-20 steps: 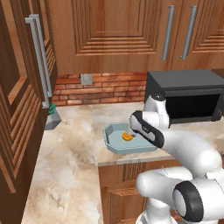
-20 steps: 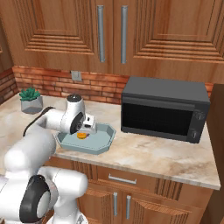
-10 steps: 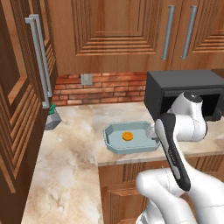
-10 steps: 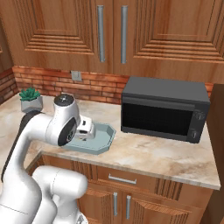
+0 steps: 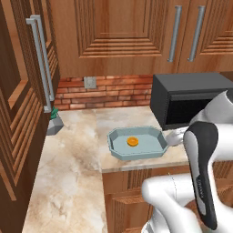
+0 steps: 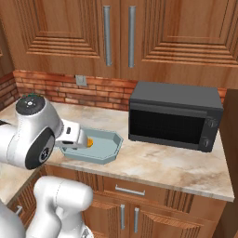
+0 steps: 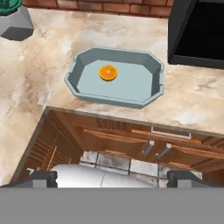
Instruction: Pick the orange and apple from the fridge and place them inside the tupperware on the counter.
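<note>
base views flank the counter (image 5: 82,150); hand view looks down on tupperware (image 7: 151,94)

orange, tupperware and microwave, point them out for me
orange (image 7: 108,72), hand view, middle of the fruit
tupperware (image 7: 148,98), hand view, near rim at its right corner
microwave (image 6: 173,124), right base view, dark door front

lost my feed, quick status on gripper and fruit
Gripper open, empty, above the counter edge. Orange in tupperware. Apple not in it yet. Nothing in the way.
</note>
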Motion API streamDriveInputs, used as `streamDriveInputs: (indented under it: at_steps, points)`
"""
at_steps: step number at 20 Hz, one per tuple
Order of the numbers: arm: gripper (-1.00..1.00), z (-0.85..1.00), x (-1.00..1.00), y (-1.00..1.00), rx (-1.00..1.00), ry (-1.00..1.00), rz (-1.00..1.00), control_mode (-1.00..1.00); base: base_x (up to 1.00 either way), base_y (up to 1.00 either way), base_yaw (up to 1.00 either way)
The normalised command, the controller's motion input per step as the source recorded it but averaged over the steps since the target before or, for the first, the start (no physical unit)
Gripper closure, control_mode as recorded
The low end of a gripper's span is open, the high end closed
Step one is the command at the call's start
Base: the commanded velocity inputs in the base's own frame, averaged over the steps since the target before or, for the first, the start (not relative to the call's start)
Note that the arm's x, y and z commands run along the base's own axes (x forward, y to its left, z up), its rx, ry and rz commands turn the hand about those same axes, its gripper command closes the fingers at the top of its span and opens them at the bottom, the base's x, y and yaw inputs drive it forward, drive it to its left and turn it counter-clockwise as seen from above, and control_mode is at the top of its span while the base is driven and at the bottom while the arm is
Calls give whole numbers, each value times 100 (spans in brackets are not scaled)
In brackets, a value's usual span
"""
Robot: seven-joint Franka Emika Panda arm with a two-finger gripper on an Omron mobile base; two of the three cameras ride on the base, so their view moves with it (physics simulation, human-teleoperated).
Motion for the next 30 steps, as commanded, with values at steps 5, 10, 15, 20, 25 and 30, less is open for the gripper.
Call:
streamDriveInputs:
  at_steps: [5,10,15,20,25,30]
  points:
    - [-100,56,-52,0,-4,-1,0,-100,0,0,0]
    - [-100,7,-12,0,-1,0,0,100,-71,0,0]
    - [-100,0,0,0,0,0,0,100,-100,-26,0]
    - [-100,0,0,0,0,0,0,100,-100,-76,-2]
    - [-100,0,0,0,0,0,0,100,-77,-100,-4]
    - [-100,0,0,0,0,0,0,100,-24,-100,-2]
